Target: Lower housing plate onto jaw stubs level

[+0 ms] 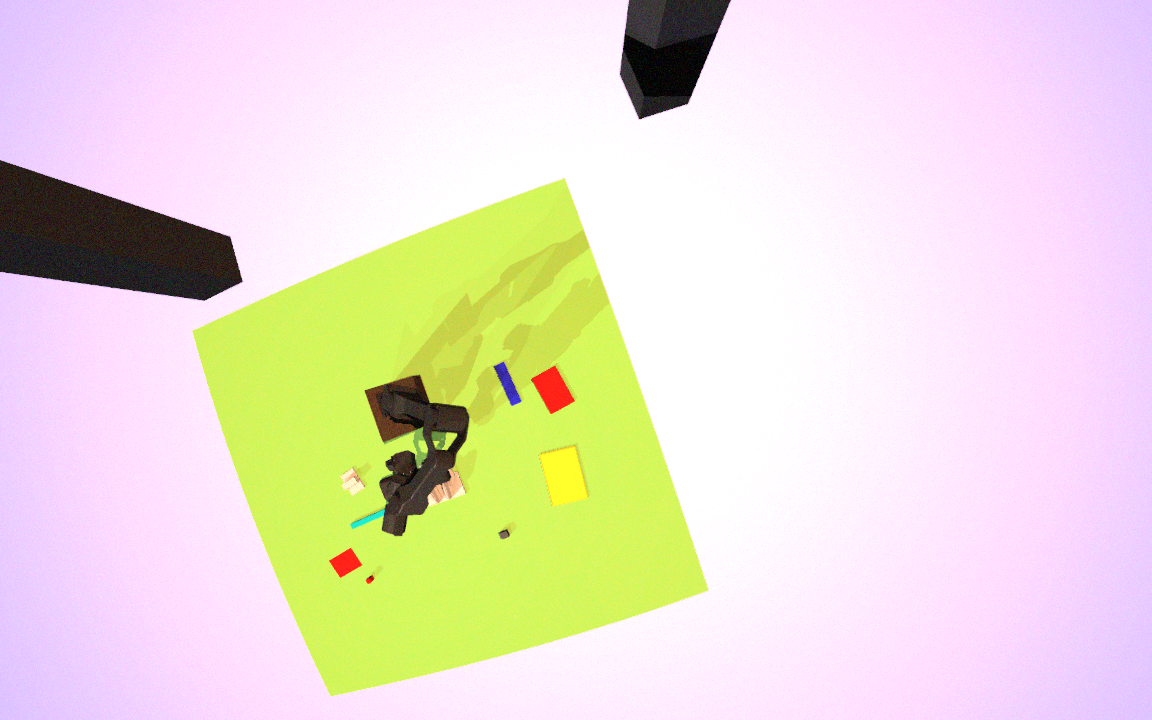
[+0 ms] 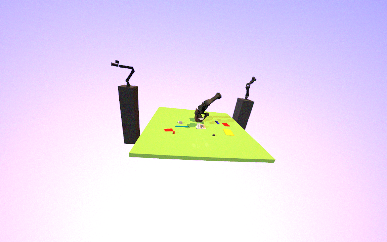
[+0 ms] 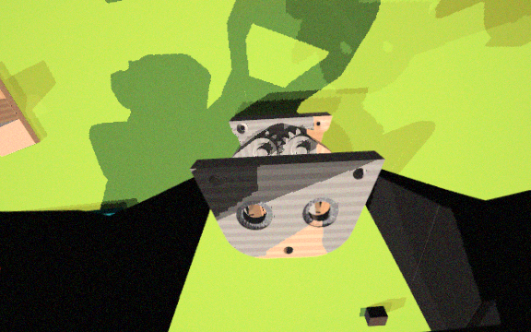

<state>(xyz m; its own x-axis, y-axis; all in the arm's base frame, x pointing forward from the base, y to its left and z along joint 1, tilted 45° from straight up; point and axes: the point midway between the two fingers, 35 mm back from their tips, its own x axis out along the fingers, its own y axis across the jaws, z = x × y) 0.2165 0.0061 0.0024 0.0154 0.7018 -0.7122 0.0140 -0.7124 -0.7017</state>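
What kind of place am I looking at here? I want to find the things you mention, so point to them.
Probably a robot test or practice area: a robot arm [image 1: 423, 479] [image 2: 208, 103] over a lime-green table [image 1: 562, 555] [image 2: 164, 147], and two more arms on dark pillars [image 2: 128, 114] [image 2: 242, 112].

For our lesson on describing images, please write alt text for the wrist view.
A black two-fingered gripper grips a pale grey, striped housing plate with two round holes by its sides. Beyond it, partly hidden, a grey geared assembly sits on a lime-green table; pale wooden blocks lie at left, a small dark cube at lower right.
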